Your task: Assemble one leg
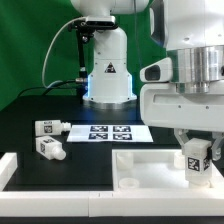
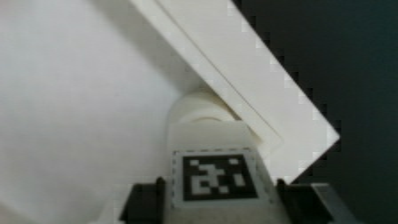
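Observation:
My gripper (image 1: 196, 160) is shut on a leg (image 1: 196, 158), a short white peg with a black-and-white tag, and holds it upright over the right part of the large flat white square panel (image 1: 150, 172). In the wrist view the leg (image 2: 215, 160) sits between my fingers (image 2: 150, 200), its rounded end close to the panel's (image 2: 89, 110) raised rim; whether it touches the panel I cannot tell. Two more legs lie on the table at the exterior view's left, one (image 1: 50, 127) farther back and one (image 1: 48, 147) nearer.
The marker board (image 1: 108, 132) lies on the black table behind the panel. The arm's white base (image 1: 108, 75) stands at the back. A white frame edge (image 1: 30, 185) runs along the front left. A green wall is behind.

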Robot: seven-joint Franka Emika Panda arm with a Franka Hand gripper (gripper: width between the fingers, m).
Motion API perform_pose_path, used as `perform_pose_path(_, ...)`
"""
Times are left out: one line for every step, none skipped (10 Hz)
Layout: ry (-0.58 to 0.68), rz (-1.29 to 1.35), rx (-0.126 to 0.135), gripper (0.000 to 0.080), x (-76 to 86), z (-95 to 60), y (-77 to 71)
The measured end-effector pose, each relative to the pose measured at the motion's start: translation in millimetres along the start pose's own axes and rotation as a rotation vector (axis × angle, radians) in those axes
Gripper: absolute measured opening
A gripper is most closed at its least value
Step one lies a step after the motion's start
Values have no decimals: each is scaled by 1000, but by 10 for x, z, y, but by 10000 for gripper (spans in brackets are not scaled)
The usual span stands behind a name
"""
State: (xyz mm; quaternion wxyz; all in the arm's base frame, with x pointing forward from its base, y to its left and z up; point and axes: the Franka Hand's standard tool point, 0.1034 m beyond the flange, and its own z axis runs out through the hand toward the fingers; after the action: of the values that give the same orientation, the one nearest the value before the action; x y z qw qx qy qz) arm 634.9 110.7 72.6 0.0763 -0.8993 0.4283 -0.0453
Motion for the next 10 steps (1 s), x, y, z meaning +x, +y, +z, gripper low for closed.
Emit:
perform_pose_path(-17, 151, 13, 288, 3, -1, 4)
perform_pose_path(-39, 333, 24, 288, -17, 3, -5)
perform_pose_path(-54, 472, 30, 288, -33, 9, -18)
perform_pose_path(-62, 558, 33, 288, -32, 11, -24)
perform_pose_path(-65, 597, 35, 288, -28, 11, -25)
perform_pose_path(-64, 569, 35, 294, -29, 11, -24)
perform_pose_path(-64, 547, 36, 294, -29, 12, -24)
perform_pose_path(-61, 518, 35, 484, -29, 12, -24)
perform_pose_path(-53, 344, 37, 484, -30, 11, -26)
perform_pose_path(-49, 166, 36, 610, -22, 4, -29)
